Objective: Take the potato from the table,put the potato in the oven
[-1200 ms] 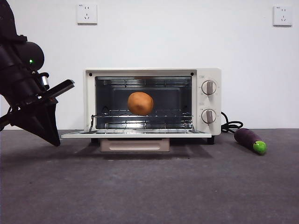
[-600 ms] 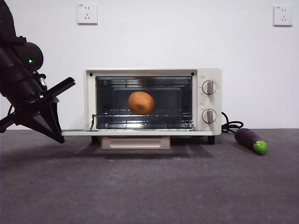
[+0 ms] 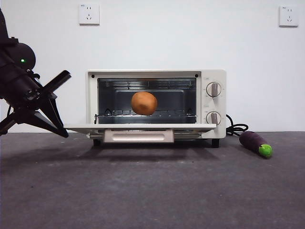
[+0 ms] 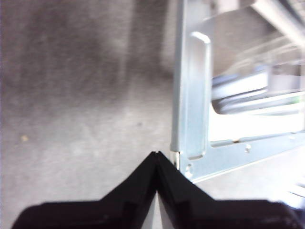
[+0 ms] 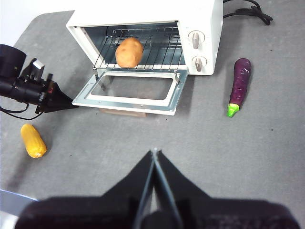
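The orange-brown potato (image 3: 144, 103) (image 5: 128, 52) lies on the wire rack inside the cream-white oven (image 3: 212, 81) (image 5: 200, 14). The oven door (image 3: 190, 127) (image 5: 125, 103) (image 4: 191, 95) hangs partly raised, its beige handle facing front. My left gripper (image 3: 64, 133) (image 4: 156, 155) (image 5: 70, 106) is shut and empty, its tip at the door's left front corner, just below the edge. My right gripper (image 5: 155, 152) is shut, empty and held high over the dark grey table (image 3: 152, 191), well in front of the oven.
A purple eggplant (image 3: 255, 143) (image 5: 239, 83) with a green tip lies right of the oven, beside the black power cord (image 3: 236, 128). A yellow corn cob (image 5: 33, 140) lies on the table in front of the left arm.
The oven door has swung up from lying flat to partly raised. The left gripper's tip has risen with it at the door's left corner. The potato has stayed on the rack.
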Motion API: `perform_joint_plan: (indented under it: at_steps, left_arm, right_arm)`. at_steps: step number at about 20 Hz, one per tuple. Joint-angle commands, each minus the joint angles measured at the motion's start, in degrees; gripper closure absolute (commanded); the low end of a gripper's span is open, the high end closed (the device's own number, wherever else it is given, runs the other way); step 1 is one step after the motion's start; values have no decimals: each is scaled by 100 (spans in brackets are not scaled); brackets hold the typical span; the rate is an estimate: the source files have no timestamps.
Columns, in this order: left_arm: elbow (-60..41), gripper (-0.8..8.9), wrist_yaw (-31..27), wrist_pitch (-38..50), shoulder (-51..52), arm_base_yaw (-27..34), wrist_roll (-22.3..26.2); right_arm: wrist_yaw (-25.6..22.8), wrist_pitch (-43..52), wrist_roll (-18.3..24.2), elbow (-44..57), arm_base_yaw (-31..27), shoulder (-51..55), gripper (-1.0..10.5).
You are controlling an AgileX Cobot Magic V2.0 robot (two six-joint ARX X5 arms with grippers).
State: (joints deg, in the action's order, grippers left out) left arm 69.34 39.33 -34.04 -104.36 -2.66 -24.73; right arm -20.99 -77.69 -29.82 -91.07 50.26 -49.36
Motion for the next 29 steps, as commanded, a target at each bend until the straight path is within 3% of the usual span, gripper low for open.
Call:
perform_joint_plan:
  at_steps: [1, 14, 21, 29]
  left_arm:
    - [-24, 820, 319, 205, -63, 68, -42]
    - [-17, 820, 1366, 1078, -63, 225, -752]
    - [-15, 820, 1381, 1497, -63, 225, -1165]
    - [-13, 820, 1467, 2634, -63, 232, -2288]
  right_arm:
    - [-2, -125, -90, 39, 9, 13, 950]
    - [-2, -125, -168, 39, 9, 11, 949]
    - [-2, -125, -168, 39, 9, 11, 949]
    - [-2, -127, -166, 39, 9, 11, 949]
